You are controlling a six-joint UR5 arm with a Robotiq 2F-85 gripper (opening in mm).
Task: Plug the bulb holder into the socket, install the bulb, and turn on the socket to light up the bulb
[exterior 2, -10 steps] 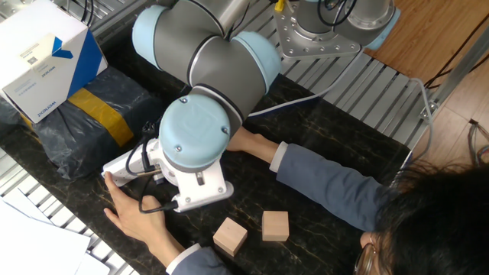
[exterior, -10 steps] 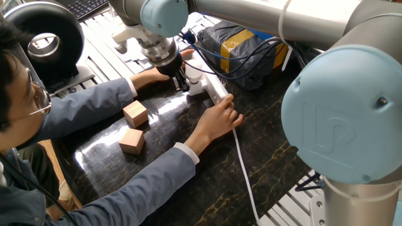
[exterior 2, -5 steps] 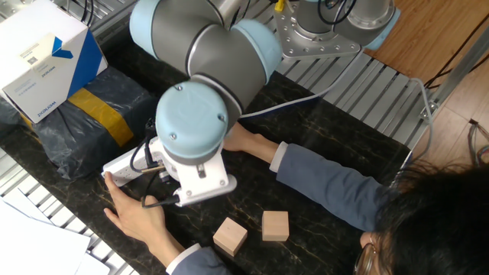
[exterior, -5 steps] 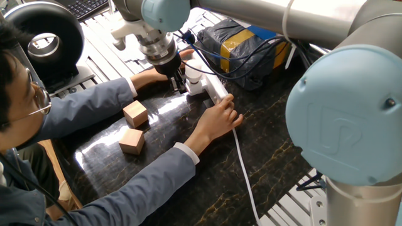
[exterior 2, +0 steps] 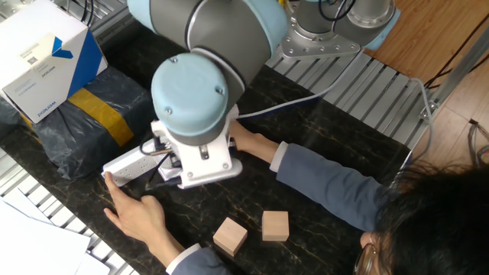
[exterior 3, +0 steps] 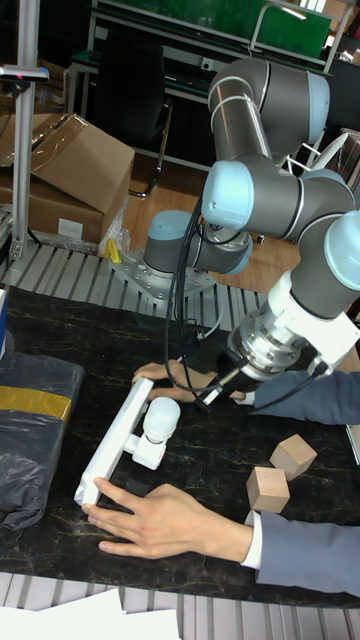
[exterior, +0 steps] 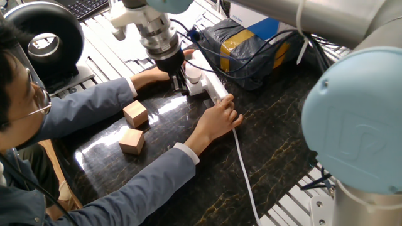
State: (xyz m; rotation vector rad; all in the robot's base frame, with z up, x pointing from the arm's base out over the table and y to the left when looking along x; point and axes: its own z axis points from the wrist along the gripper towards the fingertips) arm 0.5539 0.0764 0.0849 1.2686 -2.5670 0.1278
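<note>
The bulb (exterior 3: 161, 416) stands in the bulb holder (exterior 3: 148, 452), plugged into the socket (exterior 3: 113, 440); the hand (exterior: 183, 83), seemingly closed and empty, should press the switch squarely.

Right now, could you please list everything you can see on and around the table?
Power strip: one, white, on the dark table, held at both ends by hands.
Bulb holder: one, white, plugged into the strip's side.
Bulb: one, white, seated in the holder.
Cable: one, white, trailing from the strip.
Wooden blocks: two, tan, near the person.
Wrapped box: one, black with yellow tape, behind the strip.
Cardboard box: one, white and blue.
Person's hands: two, steadying the strip.
Gripper: one, black, beside the bulb; open or shut unclear.
</note>
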